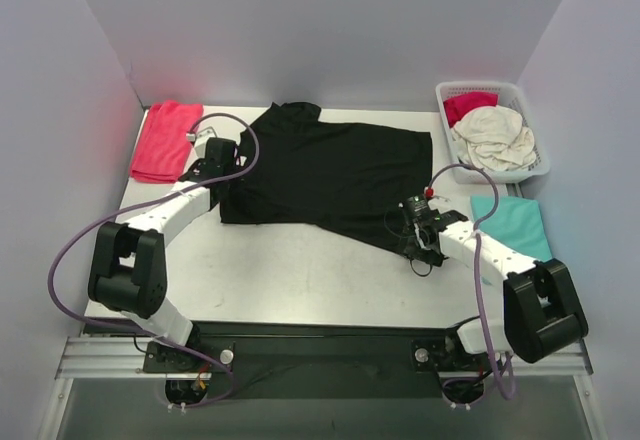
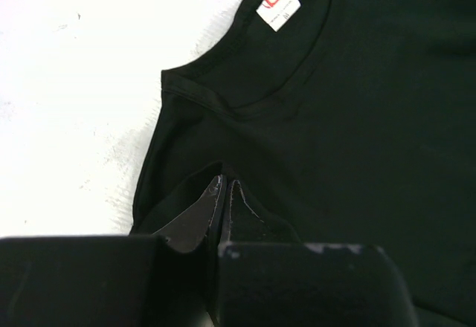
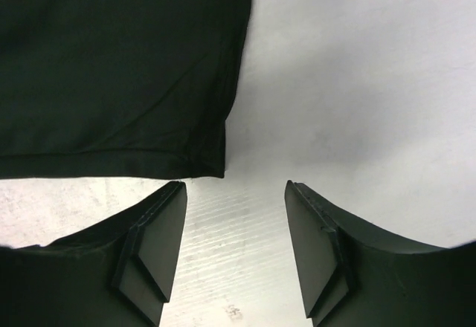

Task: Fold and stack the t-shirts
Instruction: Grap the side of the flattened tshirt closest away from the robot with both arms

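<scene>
Left jaws clamp black t-shirt (image 1: 335,170), arm outstretched; right jaws parted

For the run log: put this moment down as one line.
phase: gripping black shirt | left gripper: shut on black shirt near collar | right gripper: open, beside hem corner | red cloth, teal cloth: aside

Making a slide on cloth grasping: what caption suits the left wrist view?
Left gripper, jaws shut, pinching the black t-shirt near its collar, white neck label above.
</scene>
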Robot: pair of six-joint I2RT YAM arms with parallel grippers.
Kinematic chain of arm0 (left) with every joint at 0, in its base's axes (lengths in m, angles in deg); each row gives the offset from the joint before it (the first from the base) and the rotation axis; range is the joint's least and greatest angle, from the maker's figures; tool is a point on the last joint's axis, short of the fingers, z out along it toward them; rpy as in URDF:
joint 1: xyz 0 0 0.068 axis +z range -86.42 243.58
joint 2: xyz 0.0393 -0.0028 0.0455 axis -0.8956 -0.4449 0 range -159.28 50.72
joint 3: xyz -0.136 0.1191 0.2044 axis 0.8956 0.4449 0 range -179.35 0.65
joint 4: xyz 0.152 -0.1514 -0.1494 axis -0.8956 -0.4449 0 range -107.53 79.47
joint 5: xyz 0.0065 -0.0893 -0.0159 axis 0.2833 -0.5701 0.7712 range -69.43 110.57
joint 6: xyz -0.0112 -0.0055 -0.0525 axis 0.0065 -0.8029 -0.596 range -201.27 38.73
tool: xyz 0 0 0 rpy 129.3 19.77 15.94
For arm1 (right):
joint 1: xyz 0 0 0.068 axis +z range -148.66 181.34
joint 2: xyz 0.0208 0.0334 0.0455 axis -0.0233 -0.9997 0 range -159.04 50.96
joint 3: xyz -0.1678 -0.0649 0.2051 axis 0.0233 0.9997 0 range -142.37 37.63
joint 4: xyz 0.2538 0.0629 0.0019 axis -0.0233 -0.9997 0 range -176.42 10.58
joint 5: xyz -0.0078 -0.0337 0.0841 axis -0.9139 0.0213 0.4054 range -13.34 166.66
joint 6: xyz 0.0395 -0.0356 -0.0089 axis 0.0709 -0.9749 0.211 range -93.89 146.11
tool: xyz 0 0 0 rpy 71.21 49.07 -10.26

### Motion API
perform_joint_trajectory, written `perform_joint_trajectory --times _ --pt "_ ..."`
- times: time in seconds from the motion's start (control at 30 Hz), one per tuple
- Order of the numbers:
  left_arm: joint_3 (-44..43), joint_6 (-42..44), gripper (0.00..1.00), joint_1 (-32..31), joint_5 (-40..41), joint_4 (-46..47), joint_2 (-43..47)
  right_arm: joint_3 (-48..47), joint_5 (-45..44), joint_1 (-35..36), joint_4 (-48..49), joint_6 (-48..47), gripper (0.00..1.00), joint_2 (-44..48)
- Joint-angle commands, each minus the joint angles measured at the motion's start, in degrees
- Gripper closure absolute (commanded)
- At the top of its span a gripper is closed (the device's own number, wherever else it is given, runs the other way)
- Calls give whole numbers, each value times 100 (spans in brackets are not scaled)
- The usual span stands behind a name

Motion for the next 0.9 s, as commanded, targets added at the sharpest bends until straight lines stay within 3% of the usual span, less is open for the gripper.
perform_joint_trajectory --times 0.0,0.33,0.87 --pt "76 -108 100 -101 161 -28 406 33 -126 177 116 268 49 -197" --pt "129 -100 100 -154 276 -125 653 -310 -644 441 231 295 58 -909" --pt "76 -73 100 -154 249 -125 547 -371 -856 503 257 268 63 -584"
